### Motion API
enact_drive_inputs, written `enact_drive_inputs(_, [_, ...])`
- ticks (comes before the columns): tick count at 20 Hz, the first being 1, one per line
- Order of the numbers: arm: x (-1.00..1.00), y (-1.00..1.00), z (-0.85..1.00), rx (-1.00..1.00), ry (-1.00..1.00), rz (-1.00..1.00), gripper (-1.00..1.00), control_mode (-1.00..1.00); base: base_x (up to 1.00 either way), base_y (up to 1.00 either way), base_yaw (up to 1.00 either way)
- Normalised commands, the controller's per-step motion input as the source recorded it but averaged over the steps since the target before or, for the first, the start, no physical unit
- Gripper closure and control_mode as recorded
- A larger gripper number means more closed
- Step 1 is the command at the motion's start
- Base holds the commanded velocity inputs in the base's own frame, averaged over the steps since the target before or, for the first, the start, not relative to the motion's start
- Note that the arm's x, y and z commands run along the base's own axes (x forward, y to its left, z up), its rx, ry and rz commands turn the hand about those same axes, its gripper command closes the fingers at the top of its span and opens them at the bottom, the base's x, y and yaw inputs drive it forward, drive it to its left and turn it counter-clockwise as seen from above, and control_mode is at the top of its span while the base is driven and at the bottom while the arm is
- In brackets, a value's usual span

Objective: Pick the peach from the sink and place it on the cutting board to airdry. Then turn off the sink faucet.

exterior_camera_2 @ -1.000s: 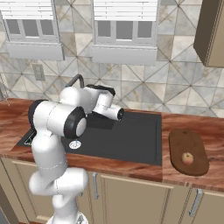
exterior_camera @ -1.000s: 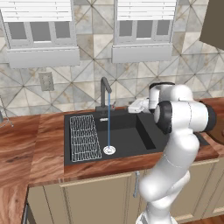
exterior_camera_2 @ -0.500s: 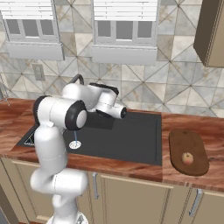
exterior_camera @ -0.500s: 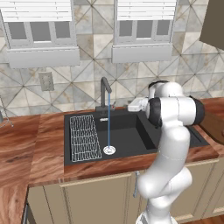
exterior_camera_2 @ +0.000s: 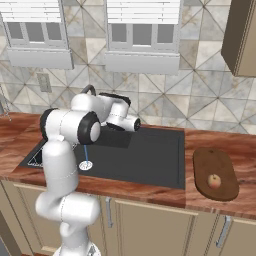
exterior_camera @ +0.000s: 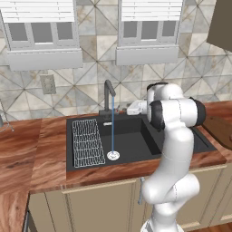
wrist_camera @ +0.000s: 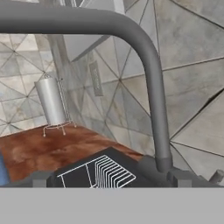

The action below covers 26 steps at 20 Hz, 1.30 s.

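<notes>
Two base views flanking sink (exterior_camera: 136, 140), hand view close behind faucet (wrist_camera: 148, 70)

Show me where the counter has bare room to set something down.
Bare wood: the counter left of the sink, and the strip between sink and cutting board. The board's near end holds the peach. Behind the sink it is crowded: faucet and gripper.

White rounded arm (exterior_camera: 174, 149) — dark joints
</notes>
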Motion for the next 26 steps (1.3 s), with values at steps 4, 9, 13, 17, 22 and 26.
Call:
enact_drive_inputs(4, [0.05, 0.05, -0.19, -0.1, 0.0, 0.09, -1.0, -1.0, 0.0, 0.0, 0.0])
enact_drive_inputs(9, [0.0, 0.0, -0.24, -0.08, 0.0, 0.08, -1.0, -1.0, 0.0, 0.0, 0.0])
enact_drive_inputs(13, [0.07, 0.0, -0.19, -0.05, 0.0, 0.06, -1.0, -1.0, 0.0, 0.0, 0.0])
enact_drive_inputs(17, [0.19, 0.0, -0.07, -0.01, 0.0, 0.02, -1.0, -1.0, 0.0, 0.0, 0.0])
enact_drive_inputs(22, [0.15, 0.0, 0.0, 0.0, 0.0, 0.0, -1.0, -1.0, 0.0, 0.0, 0.0])
enact_drive_inputs(26, [0.09, 0.0, -0.04, 0.0, 0.0, 0.0, -1.0, -1.0, 0.0, 0.0, 0.0])
